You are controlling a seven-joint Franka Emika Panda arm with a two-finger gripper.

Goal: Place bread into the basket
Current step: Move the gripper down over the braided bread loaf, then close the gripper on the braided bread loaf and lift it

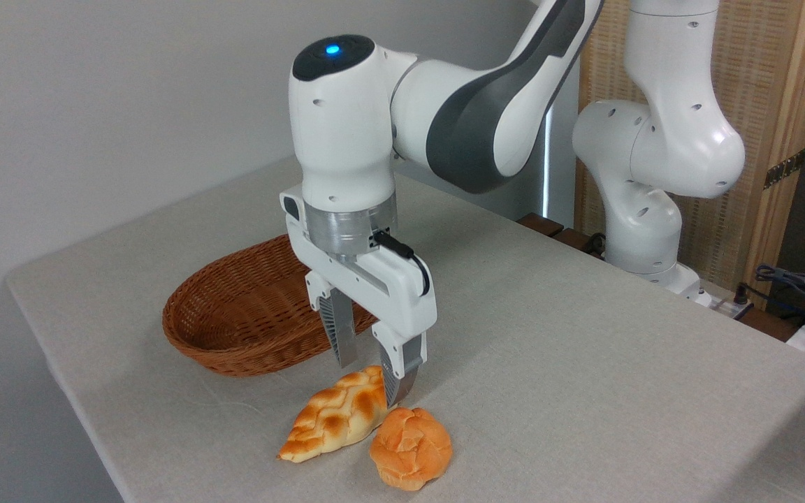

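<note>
Bread (pixel 336 416) on table near front edge, not lifted. Tool (pixel 373 375) fingers apart, straddling loaf's far end. Basket (pixel 235 334) empty; grasp, transfer remain.

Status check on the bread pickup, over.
Gripper open, fingers straddling the braided loaf's upper end. Braided loaf on the table, outside the wicker basket. Round bun touching the loaf, close to the right finger.

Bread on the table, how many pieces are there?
2. The braided loaf lies at the front under the pincer; the round bun sits just right of it. None shows in the basket.
</note>
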